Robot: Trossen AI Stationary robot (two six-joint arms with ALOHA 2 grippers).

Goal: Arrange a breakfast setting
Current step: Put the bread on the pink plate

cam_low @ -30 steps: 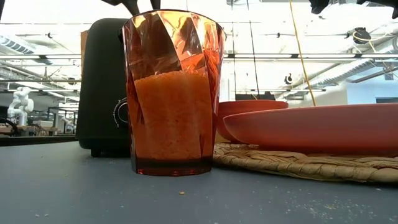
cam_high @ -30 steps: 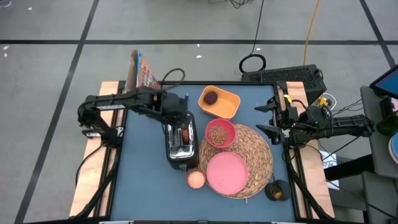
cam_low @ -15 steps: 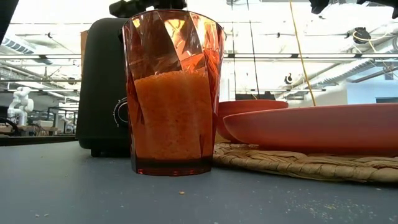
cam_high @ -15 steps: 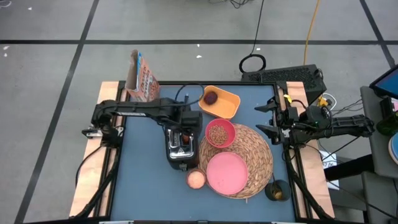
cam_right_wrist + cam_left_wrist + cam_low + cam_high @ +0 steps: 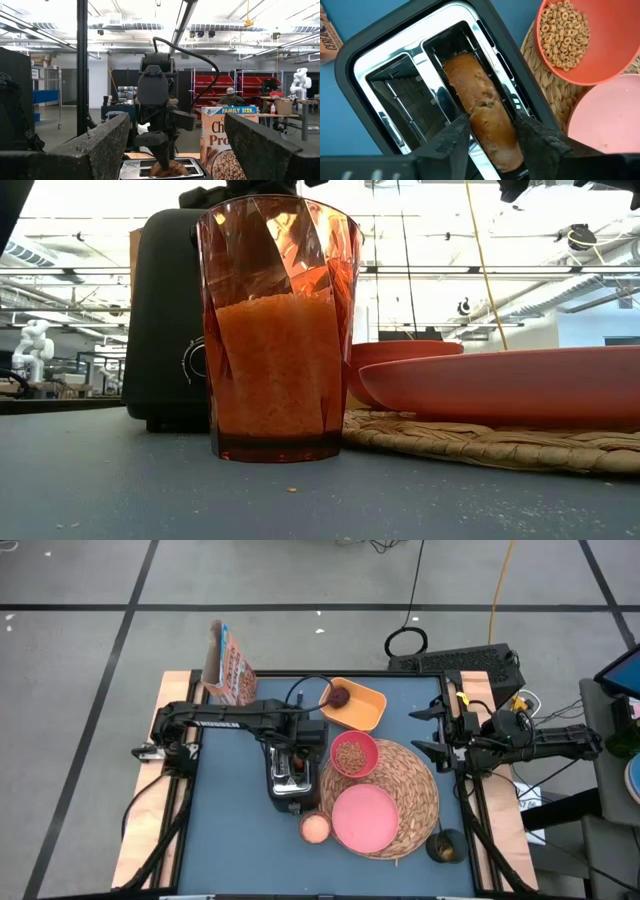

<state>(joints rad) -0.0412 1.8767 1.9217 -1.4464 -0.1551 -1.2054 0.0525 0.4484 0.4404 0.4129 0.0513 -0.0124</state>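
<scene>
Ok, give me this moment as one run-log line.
left hand: over toaster, fingers either side of bread in slot | right hand: open, waiting at table's right edge | plate: bare, on placemat

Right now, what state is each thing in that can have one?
Bread: standing in toaster slot, between left gripper fingers.
Other slot: empty.
Pink bowl: holds cereal.
Pink plate: empty, on placemat.
Yellow dish: holds dark-red fruit.
Tumbler: upright, partly filled.
Right gripper: open, empty.
</scene>
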